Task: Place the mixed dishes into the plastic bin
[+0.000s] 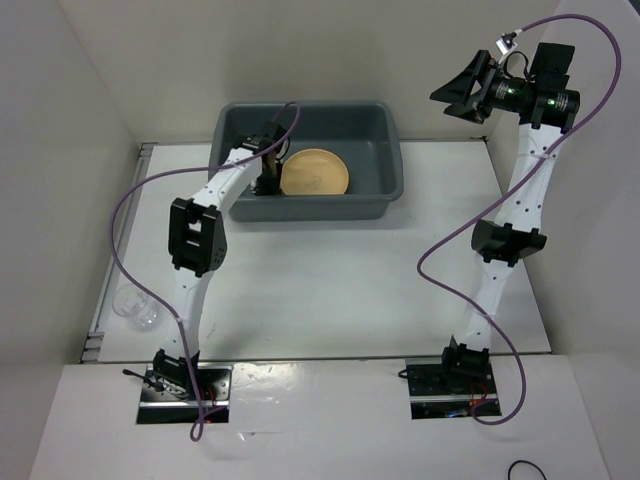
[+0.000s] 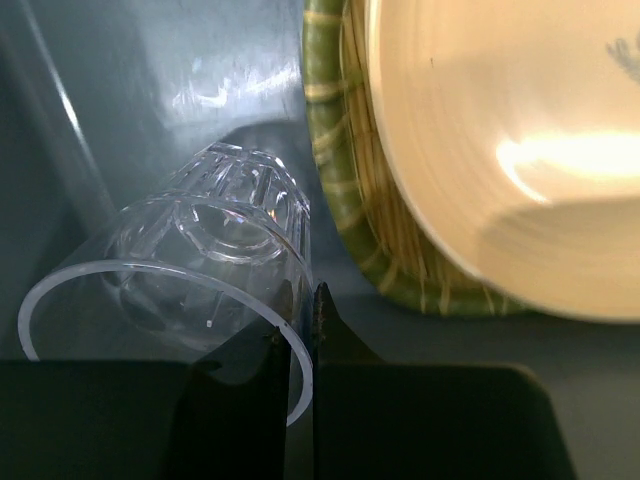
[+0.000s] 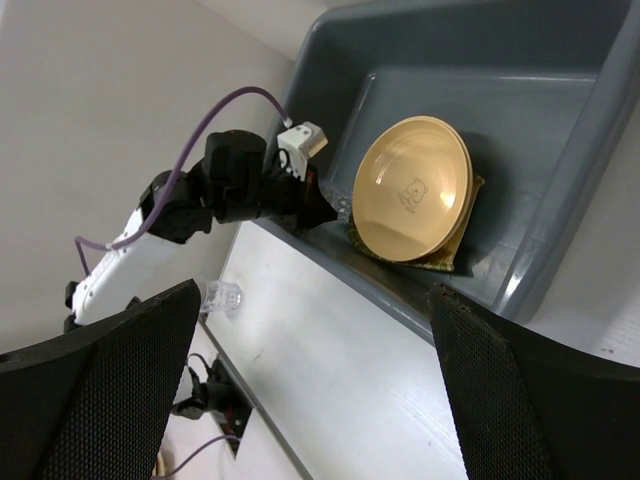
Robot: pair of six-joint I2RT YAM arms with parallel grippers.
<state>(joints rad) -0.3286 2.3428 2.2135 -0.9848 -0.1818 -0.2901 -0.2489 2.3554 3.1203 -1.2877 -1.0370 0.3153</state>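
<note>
Reaching into the plastic bin [image 1: 385,190] at the bench's [image 1: 330,290] far edge, the left end effector [image 2: 300,320] is clamped on the rim of a clear glass [image 2: 200,260] standing upright. Just beside it, an orange-yellow plate [image 1: 314,172] rests on the slatted tray [image 2: 345,170] inside the bin. The right end effector [image 1: 462,90] hangs spread wide above the far right corner.

The slatted tray [image 2: 325,130] — mostly hidden under plate [image 2: 480,130].
</note>
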